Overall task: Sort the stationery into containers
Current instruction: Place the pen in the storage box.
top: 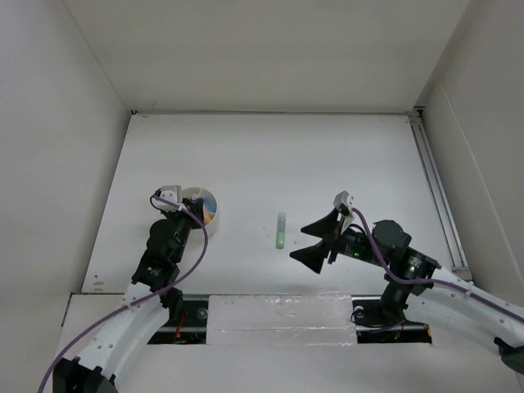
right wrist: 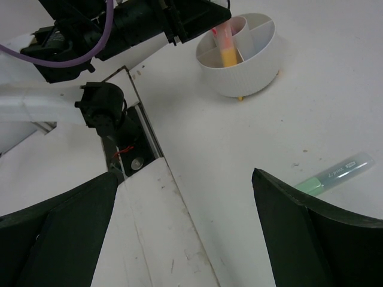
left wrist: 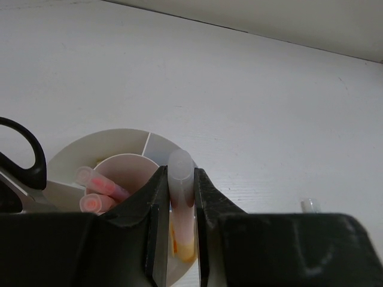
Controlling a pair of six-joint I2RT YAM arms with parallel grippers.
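Left gripper (left wrist: 179, 197) clamps an orange marker (left wrist: 181, 167), its barrel mostly in view between the jaws, over the white tub (left wrist: 108, 143). Black-handled scissors (left wrist: 24, 155) to its left are cropped. Right gripper (right wrist: 185, 227) gapes wide, with a green marker (right wrist: 335, 173) ahead-right.

One tub (right wrist: 242, 79); one pair of scissors (left wrist: 25, 156); two pink pens (left wrist: 97, 186); one orange marker (left wrist: 181, 178); one green marker (top: 281, 231).

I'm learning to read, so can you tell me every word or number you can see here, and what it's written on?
No text here can actually be read.
Green marker lying on the table: white print along its clear end, too small and blurred to read.
Orange marker over the tub: no print showing.
White tub: no words, numbers or signs on its wall.
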